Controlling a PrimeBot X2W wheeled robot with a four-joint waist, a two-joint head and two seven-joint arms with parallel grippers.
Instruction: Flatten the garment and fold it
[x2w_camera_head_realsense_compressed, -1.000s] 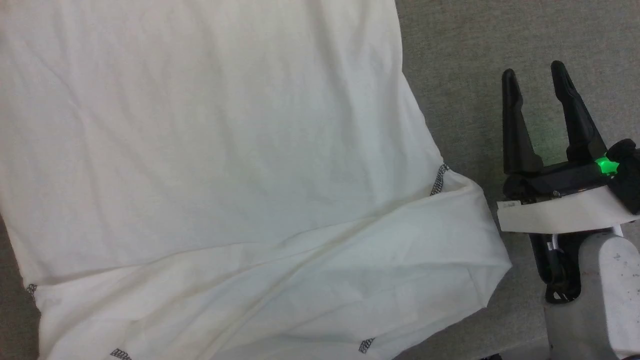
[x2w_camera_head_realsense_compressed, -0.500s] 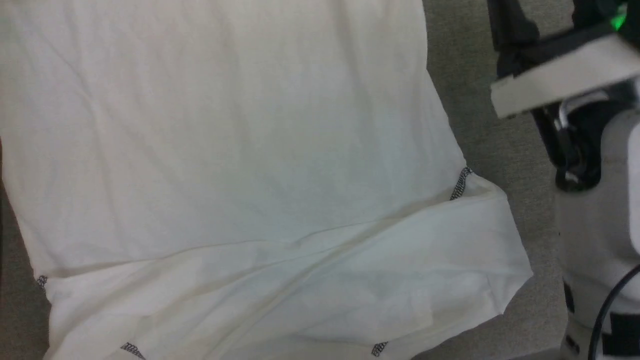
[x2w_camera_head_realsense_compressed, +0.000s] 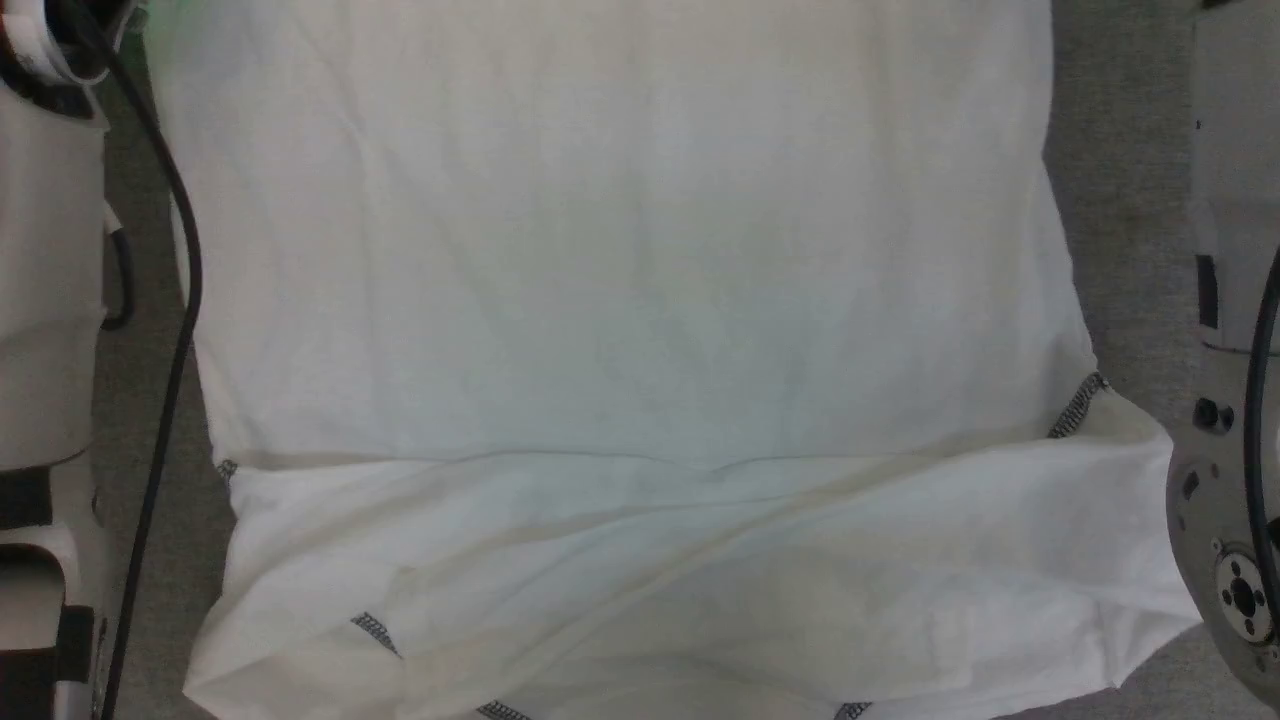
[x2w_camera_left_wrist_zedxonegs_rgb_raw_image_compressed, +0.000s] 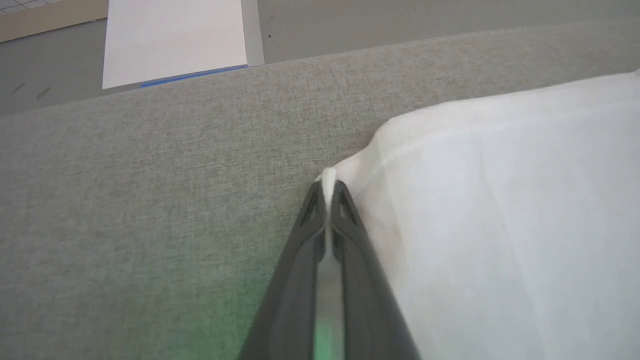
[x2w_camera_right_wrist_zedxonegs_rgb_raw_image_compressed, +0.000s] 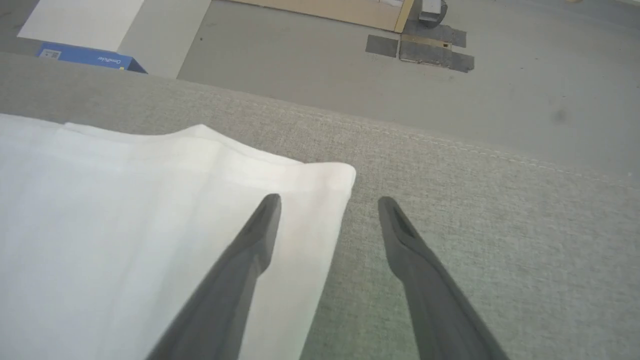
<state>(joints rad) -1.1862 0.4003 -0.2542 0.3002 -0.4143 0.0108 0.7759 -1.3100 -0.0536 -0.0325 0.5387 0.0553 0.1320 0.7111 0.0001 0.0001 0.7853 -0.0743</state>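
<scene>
The white garment (x2w_camera_head_realsense_compressed: 620, 300) lies spread on the grey cloth surface, with a folded band and dark stitch marks (x2w_camera_head_realsense_compressed: 1078, 405) along its near part. In the left wrist view my left gripper (x2w_camera_left_wrist_zedxonegs_rgb_raw_image_compressed: 328, 186) is shut on a pinch of the garment's (x2w_camera_left_wrist_zedxonegs_rgb_raw_image_compressed: 500, 210) far left corner edge. In the right wrist view my right gripper (x2w_camera_right_wrist_zedxonegs_rgb_raw_image_compressed: 327, 202) is open, its jaws straddling the far right corner of the garment (x2w_camera_right_wrist_zedxonegs_rgb_raw_image_compressed: 125, 210), one finger over the cloth and the other over the bare surface.
Pale forearms flank the garment, the left arm (x2w_camera_head_realsense_compressed: 45, 280) with a black cable and the right arm (x2w_camera_head_realsense_compressed: 1235, 300). Beyond the grey surface's far edge (x2w_camera_right_wrist_zedxonegs_rgb_raw_image_compressed: 450, 145) lies floor with a white and blue box (x2w_camera_right_wrist_zedxonegs_rgb_raw_image_compressed: 85, 30) and a tan board (x2w_camera_right_wrist_zedxonegs_rgb_raw_image_compressed: 340, 12).
The head camera has shifted, so the garment now sits centred. The right arm has reached forward to the far right corner. The left gripper has shut on the garment's corner.
</scene>
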